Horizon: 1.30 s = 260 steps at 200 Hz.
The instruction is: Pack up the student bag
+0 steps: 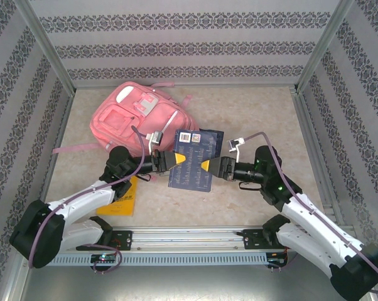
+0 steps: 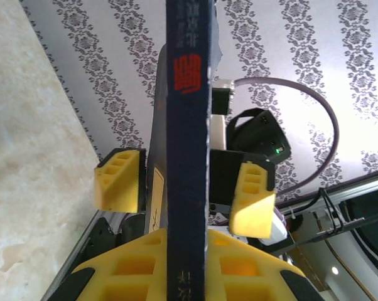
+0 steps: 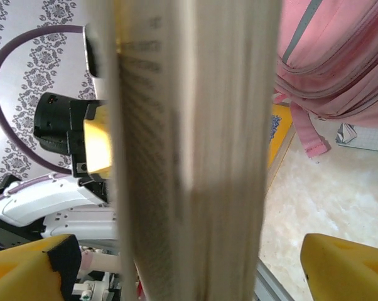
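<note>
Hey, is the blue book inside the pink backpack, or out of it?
Out. The blue book is gripped by the left gripper, beside the pink backpack, not inside it.

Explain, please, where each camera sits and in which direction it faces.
Top external: above and behind the bases, looking down at the table, left arm, right arm, student bag and blue book.
Left wrist: on the left arm, looking along the left fingers, shut on the book's spine, toward the open right fingers.
Right wrist: on the right arm, facing the book's page edge between its own fingers, bag beyond.
Shared: the wrist views face each other across the book.
</note>
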Available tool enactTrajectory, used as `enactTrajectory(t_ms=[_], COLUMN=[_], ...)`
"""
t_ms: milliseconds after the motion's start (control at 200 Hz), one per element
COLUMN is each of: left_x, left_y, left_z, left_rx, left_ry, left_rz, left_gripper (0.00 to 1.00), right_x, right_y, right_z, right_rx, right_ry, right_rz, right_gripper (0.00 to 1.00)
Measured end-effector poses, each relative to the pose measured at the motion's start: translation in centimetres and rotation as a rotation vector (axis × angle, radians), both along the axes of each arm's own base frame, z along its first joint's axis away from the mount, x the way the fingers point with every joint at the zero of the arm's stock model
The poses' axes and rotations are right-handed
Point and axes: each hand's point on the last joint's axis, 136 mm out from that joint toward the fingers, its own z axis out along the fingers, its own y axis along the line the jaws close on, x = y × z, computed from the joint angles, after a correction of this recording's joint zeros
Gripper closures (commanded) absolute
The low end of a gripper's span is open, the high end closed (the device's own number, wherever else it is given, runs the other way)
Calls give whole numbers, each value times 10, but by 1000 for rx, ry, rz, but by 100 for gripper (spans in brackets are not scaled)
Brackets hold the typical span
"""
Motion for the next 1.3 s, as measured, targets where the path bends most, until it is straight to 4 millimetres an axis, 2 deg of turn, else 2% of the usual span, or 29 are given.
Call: enactTrajectory(t_ms=[55,95,215,280,305,355,465,545,705,854,904,1024,1054,1079,1109,1179,1299], left_x=[-2,-3,-4,-4,-3,-2,-4,-8,-16,-21,-22,-23,-22,-21,-20,-17,-9], left_y=[0,0,0,-1,-1,-1,-3,-4,-7,-8,-8,-9,-9,-10,-11,-12,-11], left_z=[3,5,9,7,6,4,1,0,-2,1,0,-4,-4,-5,-5,-6,0], left_rx=[-13,-21,-33,-31,-30,-26,-18,-10,38,75,84,92,91,89,85,78,57], left_ry=[-3,-7,-16,-10,-7,-1,5,-4,-28,-59,-67,-57,-57,-56,-57,-46,-50], left_rz=[-10,-14,-19,-19,-17,-15,-34,-58,-98,-130,-137,-149,-151,-151,-151,-147,-93], left_gripper=[100,100,100,100,93,79,65,62,62,67,74,99,100,100,100,100,100], right_x=[1,2,3,2,2,0,-2,-3,-9,-18,-20,-25,-24,-23,-22,-20,-15], right_y=[2,4,6,6,6,5,5,3,2,4,4,5,4,3,2,1,-1], right_z=[1,3,8,13,15,17,18,17,12,11,11,12,12,11,11,11,12], right_rx=[6,11,29,40,46,52,54,54,49,49,49,53,53,52,51,52,77], right_ry=[-2,-7,-19,-32,-37,-38,-38,-28,-11,-5,-4,-8,-9,-6,-4,1,4], right_rz=[4,8,10,13,14,18,29,45,93,145,159,186,184,182,177,167,109], right_gripper=[27,37,81,96,100,100,100,100,100,100,100,100,100,94,78,52,28])
